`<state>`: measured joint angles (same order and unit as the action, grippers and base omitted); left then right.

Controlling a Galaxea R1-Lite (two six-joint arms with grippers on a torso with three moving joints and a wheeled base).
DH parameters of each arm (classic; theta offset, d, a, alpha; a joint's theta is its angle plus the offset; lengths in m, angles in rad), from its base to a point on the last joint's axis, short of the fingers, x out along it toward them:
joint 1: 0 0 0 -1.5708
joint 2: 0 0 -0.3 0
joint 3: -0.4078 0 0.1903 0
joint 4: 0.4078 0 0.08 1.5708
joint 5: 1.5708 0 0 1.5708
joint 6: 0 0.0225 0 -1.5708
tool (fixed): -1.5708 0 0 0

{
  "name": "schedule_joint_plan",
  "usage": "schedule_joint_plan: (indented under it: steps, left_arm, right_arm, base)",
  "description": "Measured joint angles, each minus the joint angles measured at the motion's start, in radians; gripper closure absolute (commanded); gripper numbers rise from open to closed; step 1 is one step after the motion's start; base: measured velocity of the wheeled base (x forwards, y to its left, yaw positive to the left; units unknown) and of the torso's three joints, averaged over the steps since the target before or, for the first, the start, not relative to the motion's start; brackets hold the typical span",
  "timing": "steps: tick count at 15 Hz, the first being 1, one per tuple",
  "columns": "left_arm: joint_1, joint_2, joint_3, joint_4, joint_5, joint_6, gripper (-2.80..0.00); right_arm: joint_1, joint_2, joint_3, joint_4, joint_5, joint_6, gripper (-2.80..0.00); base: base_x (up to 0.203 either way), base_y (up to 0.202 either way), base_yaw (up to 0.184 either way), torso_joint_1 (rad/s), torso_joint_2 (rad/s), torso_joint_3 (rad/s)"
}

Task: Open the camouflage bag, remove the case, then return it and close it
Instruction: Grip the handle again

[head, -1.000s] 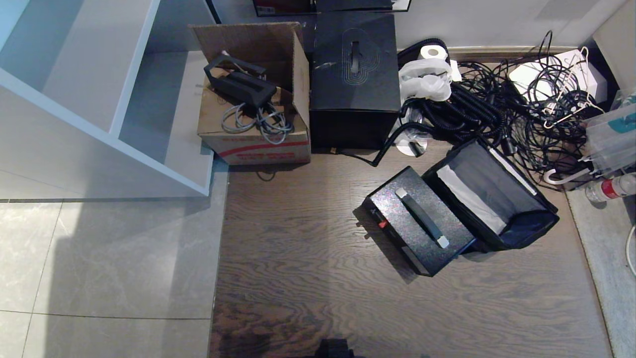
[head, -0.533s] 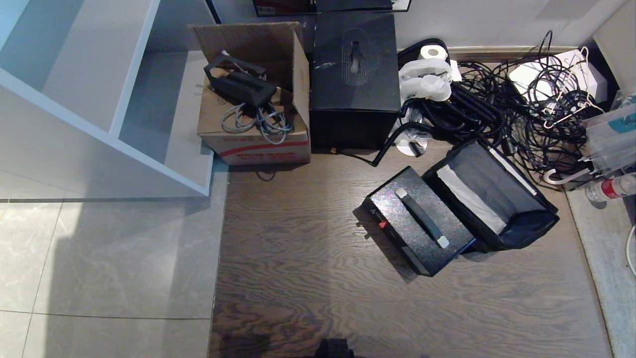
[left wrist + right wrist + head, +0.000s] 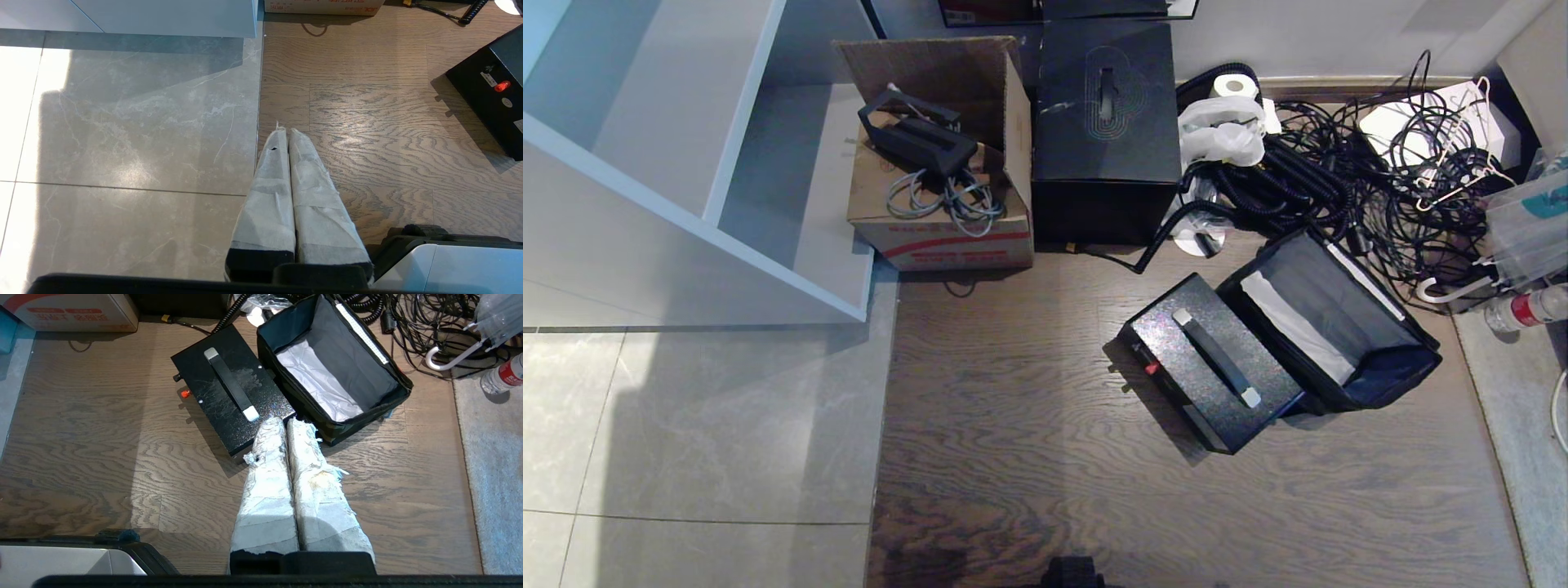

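Nothing has moved; only wrist views show both grippers point(image 3: 286, 132) point(image 3: 286, 422) pressed together, off the case point(image 3: 1207, 363).

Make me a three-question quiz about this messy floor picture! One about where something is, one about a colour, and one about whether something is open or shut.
1. Where is the sparkly black case?
A. inside the bag
B. on the wooden floor beside the bag
C. on the white shelf

2. What colour is the small latch on the case's side?
A. red
B. blue
C. yellow

3. How is the bag right now?
A. zipped shut
B. folded flat
C. open, with its grey inside showing

Answers:
1. B, the case lies on the wood floor right against the bag's side.
2. A, a red dot shows on its edge in the head view.
3. C, you can look straight into the grey lining and see pale paper at the bottom.
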<state>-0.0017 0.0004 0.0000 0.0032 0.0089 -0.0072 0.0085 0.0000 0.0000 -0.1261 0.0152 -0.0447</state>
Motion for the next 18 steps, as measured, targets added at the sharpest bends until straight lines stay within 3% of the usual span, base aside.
schedule_joint_plan:
  steps: [18]
  left_arm:
    - [0.001, 0.000, 0.000, 0.000, 0.000, 0.000, 0.00]
  right_arm:
    - [0.000, 0.000, 0.000, 0.001, 0.000, -0.023, 0.00]
  base:
    - [0.000, 0.000, 0.000, 0.000, 0.00, 0.000]
